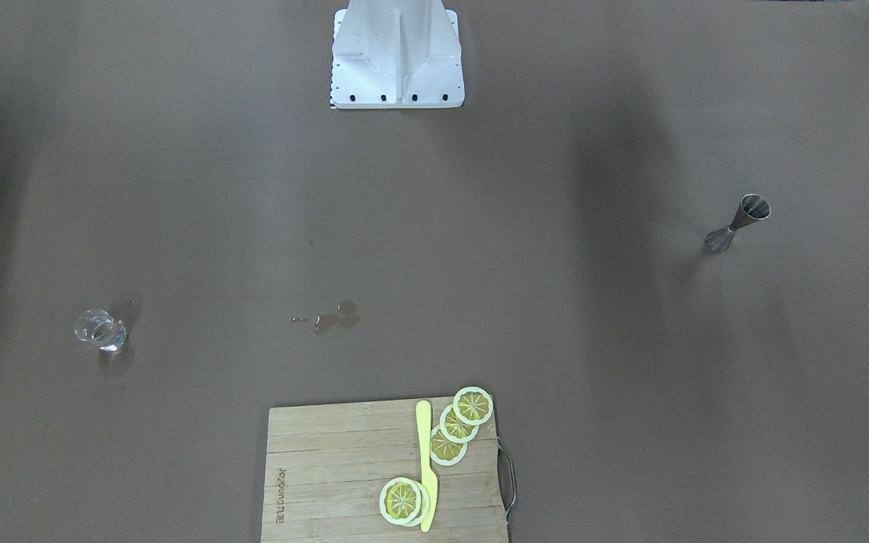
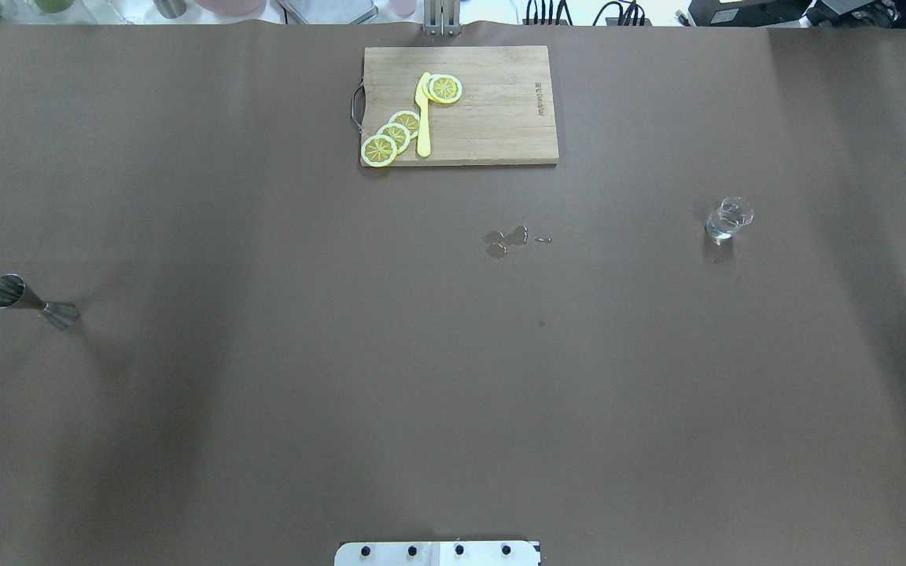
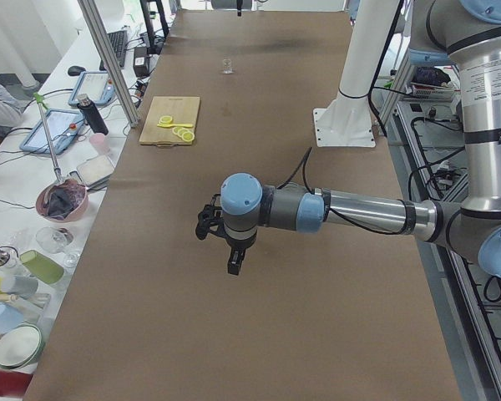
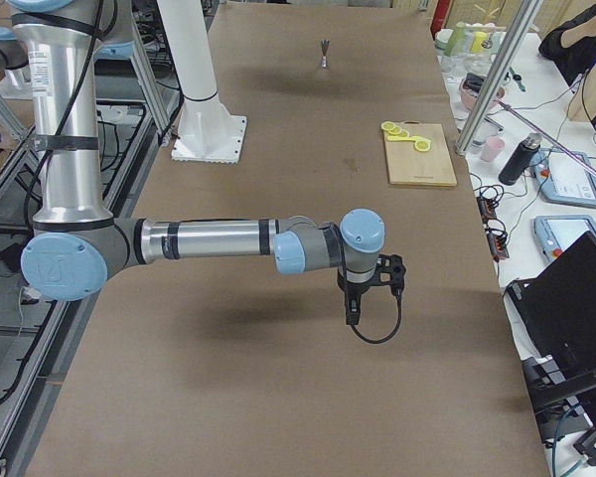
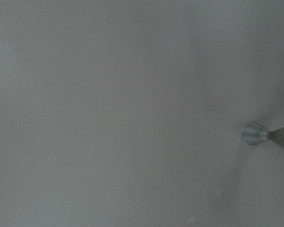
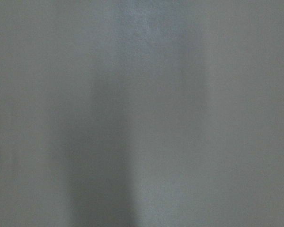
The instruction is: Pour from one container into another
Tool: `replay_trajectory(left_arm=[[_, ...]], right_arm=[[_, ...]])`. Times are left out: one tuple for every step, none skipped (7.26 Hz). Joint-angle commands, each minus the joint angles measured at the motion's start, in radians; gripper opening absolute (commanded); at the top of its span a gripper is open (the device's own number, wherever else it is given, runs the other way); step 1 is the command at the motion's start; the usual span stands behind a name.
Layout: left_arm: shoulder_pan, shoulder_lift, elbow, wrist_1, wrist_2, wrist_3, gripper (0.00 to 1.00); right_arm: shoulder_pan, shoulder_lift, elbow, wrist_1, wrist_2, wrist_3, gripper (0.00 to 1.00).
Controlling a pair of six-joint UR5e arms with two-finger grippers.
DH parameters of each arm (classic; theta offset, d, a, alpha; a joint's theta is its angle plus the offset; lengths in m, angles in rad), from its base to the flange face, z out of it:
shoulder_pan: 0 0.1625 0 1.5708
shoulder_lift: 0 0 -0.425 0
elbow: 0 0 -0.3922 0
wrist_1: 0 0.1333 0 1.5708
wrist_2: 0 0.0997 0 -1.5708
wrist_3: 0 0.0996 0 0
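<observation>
Overhead exterior, upright steel jigger (image 2: pixel 32 302), clear glass (image 2: pixel 728 218) with some water, left claw (image 3: pixel 235 264) and right claw (image 4: pixel 354 312)

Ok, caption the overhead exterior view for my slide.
Steel jigger at left, clear glass at right, a small puddle between them on the brown table, cutting board with lemon slices beyond.

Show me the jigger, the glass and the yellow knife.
jigger (image 2: pixel 38 305), overhead view, its narrow waist.
glass (image 2: pixel 728 218), overhead view, its clear side wall.
yellow knife (image 2: pixel 423 118), overhead view, middle of its length.
</observation>
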Motion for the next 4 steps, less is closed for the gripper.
replay_trajectory(left_arm=[[0.002,0.001,0.004,-0.074,-0.041,0.000,0.99],[0.007,0.000,0.004,-0.077,-0.063,-0.005,0.99],[0.011,0.000,0.004,-0.078,-0.067,-0.003,0.99],[0.022,-0.002,0.004,-0.085,-0.069,-0.005,0.99]], right_arm=[[-0.016,0.109,0.004,-0.054,0.009,-0.006,1.00],[-0.025,0.140,0.010,-0.054,0.010,-0.007,1.00],[-0.027,0.151,0.028,-0.047,0.008,-0.010,1.00],[-0.062,0.180,0.033,-0.066,0.002,-0.018,1.00]])
